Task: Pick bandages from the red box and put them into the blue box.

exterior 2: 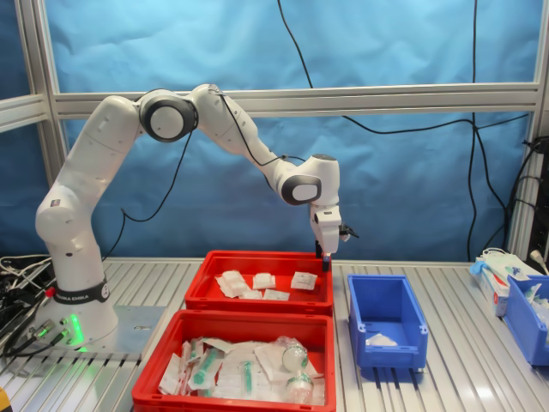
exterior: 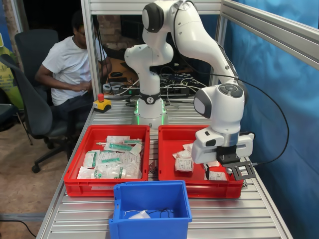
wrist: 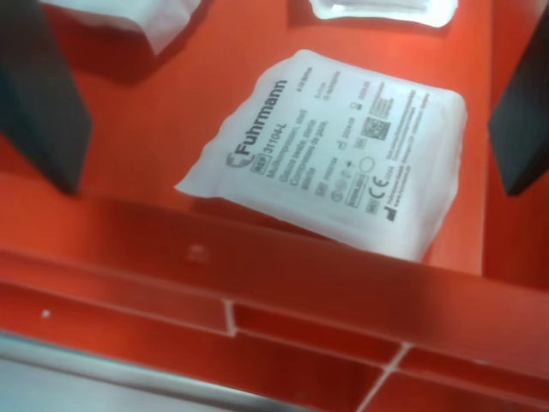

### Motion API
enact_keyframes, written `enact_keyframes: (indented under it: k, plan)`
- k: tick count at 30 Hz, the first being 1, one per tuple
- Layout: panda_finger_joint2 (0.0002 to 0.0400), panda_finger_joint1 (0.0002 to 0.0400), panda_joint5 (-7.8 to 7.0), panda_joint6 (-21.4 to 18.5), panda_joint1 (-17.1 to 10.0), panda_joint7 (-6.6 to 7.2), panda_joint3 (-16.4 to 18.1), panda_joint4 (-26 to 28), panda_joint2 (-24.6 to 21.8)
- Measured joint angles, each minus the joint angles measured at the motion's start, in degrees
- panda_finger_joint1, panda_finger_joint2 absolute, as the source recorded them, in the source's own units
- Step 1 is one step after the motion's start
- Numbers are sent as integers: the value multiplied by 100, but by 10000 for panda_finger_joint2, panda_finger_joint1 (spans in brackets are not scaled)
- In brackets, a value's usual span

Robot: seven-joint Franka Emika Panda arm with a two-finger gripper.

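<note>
Two trays are sitting side by side on the table (exterior: 259, 214): in the first exterior view, the red box (exterior: 167, 135) is lying to the first exterior view's right, its twin tray (exterior: 79, 149) crowded with packets (exterior: 113, 158) to the left. The blue box (exterior: 149, 196) is sitting nearer the camera, before the gap between the trays, with one pouch (exterior: 139, 215) lying in it. The gripper (exterior: 230, 172) is hanging over the red box's near right corner, above a bandage (wrist: 334, 150) lying just inside the rim; other bandages (exterior 2: 257, 283) are lying farther along the box floor.
</note>
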Motion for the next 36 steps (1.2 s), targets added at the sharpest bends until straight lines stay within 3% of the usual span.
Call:
enact_keyframes:
  k: [28, 36]
  plan:
    - [400, 400, 0, -7, 48, 0, 0, 28, 1]
    - [400, 400, 0, -212, 66, 1, 0, 28, 1]
